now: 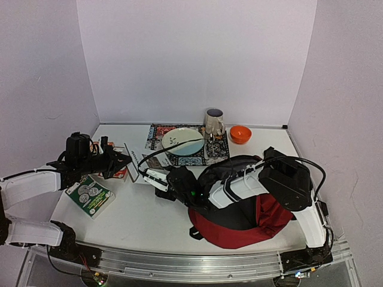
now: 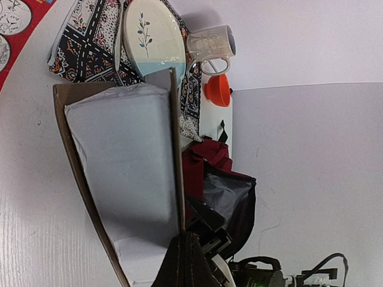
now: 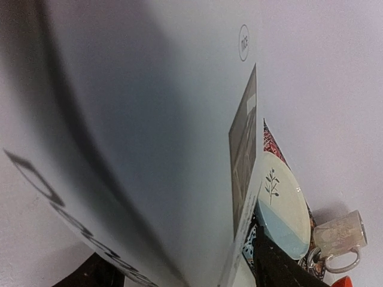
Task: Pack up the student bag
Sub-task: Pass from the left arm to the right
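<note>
We see white tubular links and black joints on the left arm (image 1: 27,186) and right arm (image 1: 239,186). The left hand (image 1: 121,161) is black; a thin black cable (image 1: 182,143) leaves the right hand (image 1: 149,177), a green light (image 1: 192,194) just behind it.

Surface (image 1: 149,221) viewed from high behind the arm bases. Wrist views taken close, rolled sideways; the right nearly against a white sheet (image 3: 149,119). Plate (image 1: 182,141) and mug (image 1: 213,121) shared by all three.

Open table (image 1: 146,218) left of student bag (image 1: 239,233)
</note>
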You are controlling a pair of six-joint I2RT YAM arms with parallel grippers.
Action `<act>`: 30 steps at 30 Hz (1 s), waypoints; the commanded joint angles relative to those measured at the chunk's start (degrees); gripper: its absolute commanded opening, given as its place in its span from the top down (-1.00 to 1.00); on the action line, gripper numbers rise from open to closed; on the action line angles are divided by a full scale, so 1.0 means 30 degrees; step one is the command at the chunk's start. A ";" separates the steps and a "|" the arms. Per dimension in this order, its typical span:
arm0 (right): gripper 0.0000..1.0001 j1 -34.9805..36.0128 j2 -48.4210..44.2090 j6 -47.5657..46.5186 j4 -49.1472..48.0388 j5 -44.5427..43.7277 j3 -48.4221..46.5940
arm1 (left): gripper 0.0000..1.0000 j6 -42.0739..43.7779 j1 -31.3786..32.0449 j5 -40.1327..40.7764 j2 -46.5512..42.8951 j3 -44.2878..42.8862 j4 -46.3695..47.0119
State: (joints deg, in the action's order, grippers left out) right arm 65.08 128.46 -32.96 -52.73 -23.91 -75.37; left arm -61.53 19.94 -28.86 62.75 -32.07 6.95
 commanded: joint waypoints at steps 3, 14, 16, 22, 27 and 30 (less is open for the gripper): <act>-0.07 0.0131 -0.0266 -0.1024 -0.2192 -0.0509 0.0014 | 1.00 -0.0224 -0.0026 -0.0348 -0.0351 0.0113 0.0584; 0.15 0.0161 -0.0803 -0.1518 -0.2727 -0.0787 0.1093 | -0.07 -0.0088 -0.0056 0.1340 -0.1348 -0.0473 -0.1498; 0.16 0.0162 -0.0901 -0.1564 -0.2782 -0.0810 0.1219 | -0.28 0.0197 -0.0056 0.2172 -0.1894 -0.0797 -0.3008; 0.16 0.0186 -0.0941 -0.1683 -0.3037 -0.0986 0.1426 | -0.55 0.0865 -0.0056 0.3756 -0.2234 -0.1294 -0.5896; 0.16 0.0247 -0.0701 -0.1954 -0.3077 -0.0982 0.1202 | -0.60 0.0675 -0.0041 0.2726 -0.1041 -0.1574 -0.5677; 0.16 0.0295 -0.0515 -0.2245 -0.3077 -0.1035 0.0972 | -0.61 0.0708 -0.0030 0.2001 -0.0584 -0.1825 -0.5013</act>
State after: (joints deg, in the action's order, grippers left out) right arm 65.46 128.46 -39.01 -60.05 -25.06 -71.48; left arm -60.05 19.90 -20.71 59.48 -33.98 -9.19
